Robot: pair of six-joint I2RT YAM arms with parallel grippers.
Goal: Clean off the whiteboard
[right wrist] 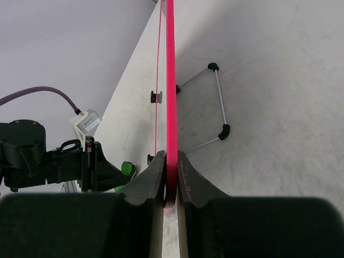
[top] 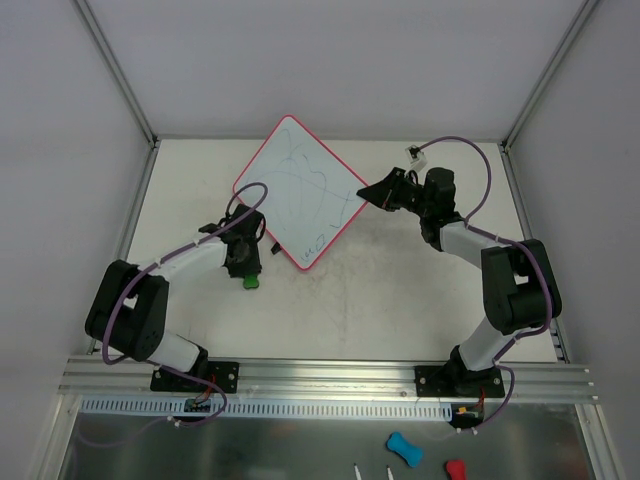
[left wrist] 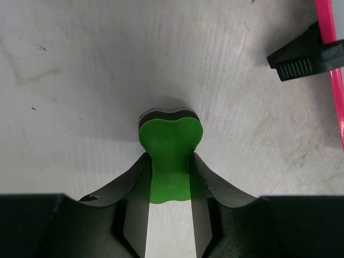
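Two holds: the left gripper (left wrist: pixel 169 164) is clamped on the green eraser (left wrist: pixel 171 134) just beside the whiteboard (top: pixel 300 190); the right gripper (right wrist: pixel 171 159) pinches its pink-rimmed corner.

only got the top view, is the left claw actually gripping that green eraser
observer: yes, the left wrist view shows the left claw shut on the green eraser, its head poking past the fingertips.
operator: does the right one have the board
observer: yes, the right claw pinches the whiteboard by its pink rim, seen edge-on.
operator: anything on its other side
observer: a wire stand with black ends sits on the face your view hides.
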